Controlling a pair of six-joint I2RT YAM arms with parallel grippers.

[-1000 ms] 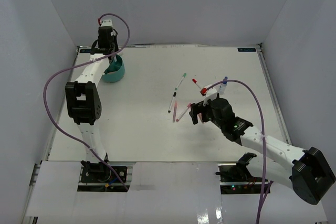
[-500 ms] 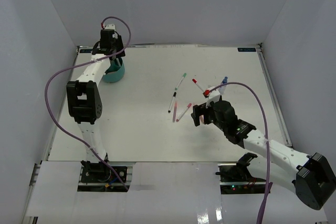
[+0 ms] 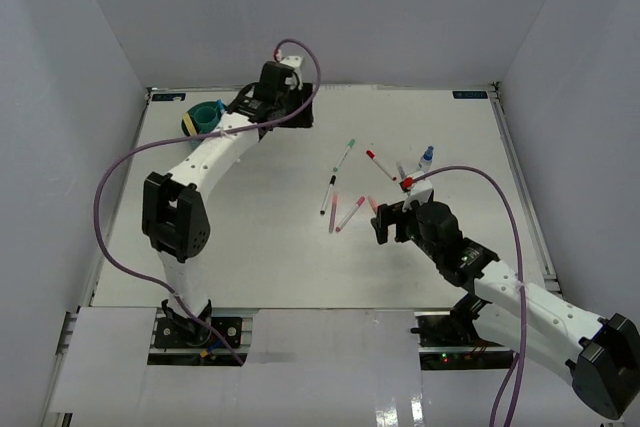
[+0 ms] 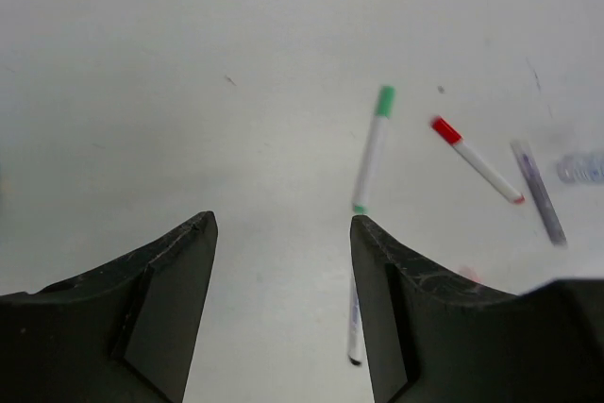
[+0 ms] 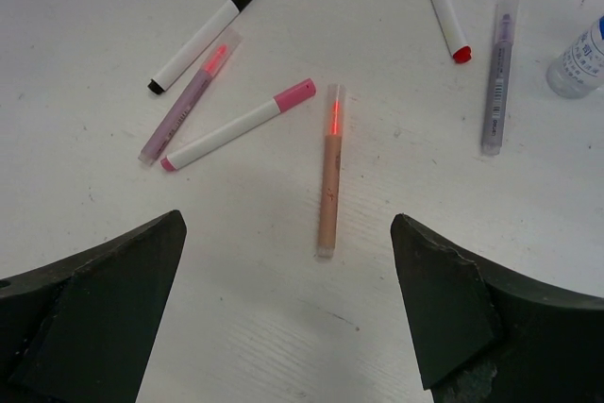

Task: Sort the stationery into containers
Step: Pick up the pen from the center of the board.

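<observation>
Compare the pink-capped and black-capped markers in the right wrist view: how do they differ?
Cap colour: the pink-capped marker has a pink cap and pink tail plug, the black-capped marker black ones. Pose: the pink-capped marker lies flatter across the picture, the black-capped marker steeper. Both have white barrels, caps toward upper right, and lie loose on the table.

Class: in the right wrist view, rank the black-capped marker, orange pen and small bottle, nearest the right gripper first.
1. Orange pen, centre, just ahead.
2. Black-capped marker, upper left.
3. Small bottle, far right edge.
</observation>
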